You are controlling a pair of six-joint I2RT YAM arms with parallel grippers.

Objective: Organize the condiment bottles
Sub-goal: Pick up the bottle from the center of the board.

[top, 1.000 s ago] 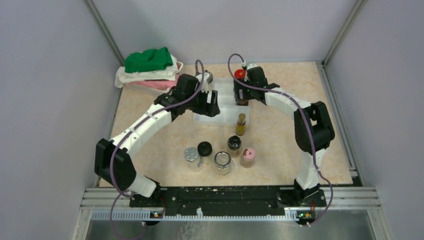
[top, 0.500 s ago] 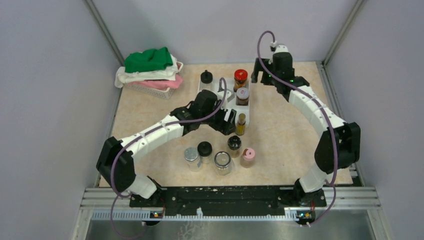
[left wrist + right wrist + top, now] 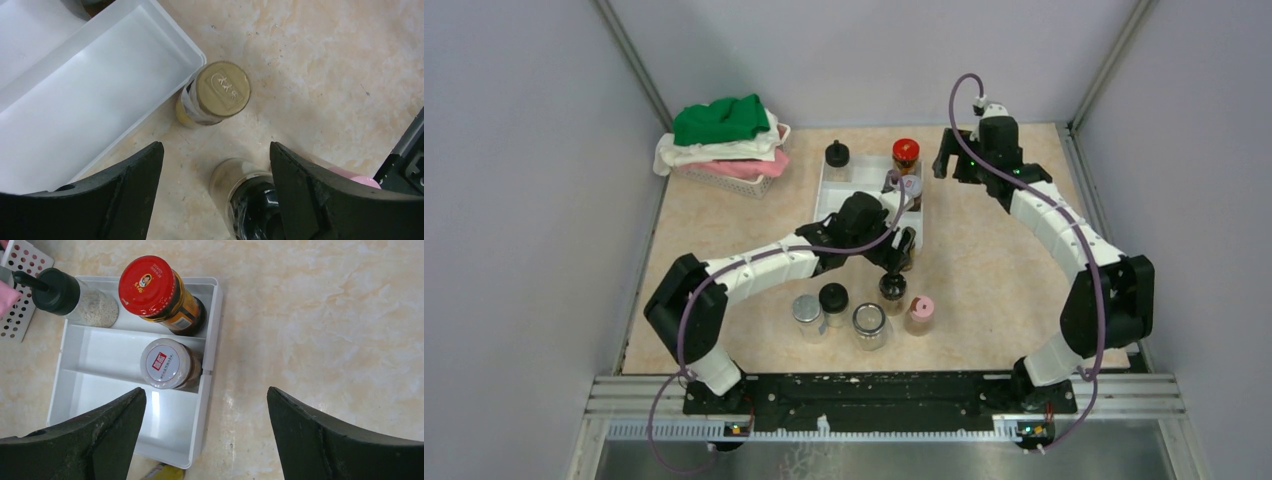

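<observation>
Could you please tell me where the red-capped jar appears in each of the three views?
Top external: the red-capped jar stands at the far right corner of the white tray.
Left wrist: not in it; only a corner of the tray shows.
Right wrist: upper left of centre, in the tray's far row.
Shared landmark: the white tray, in all three.

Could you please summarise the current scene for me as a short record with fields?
In white tray: black-capped jar, red-capped jar, white-red-capped jar
Beside tray's near corner: slim amber bottle, upright on table
Near row: five more, including pink-capped bottle
Left gripper: open, empty, above slim amber bottle
Right gripper: open, empty, above tray's right edge
</observation>
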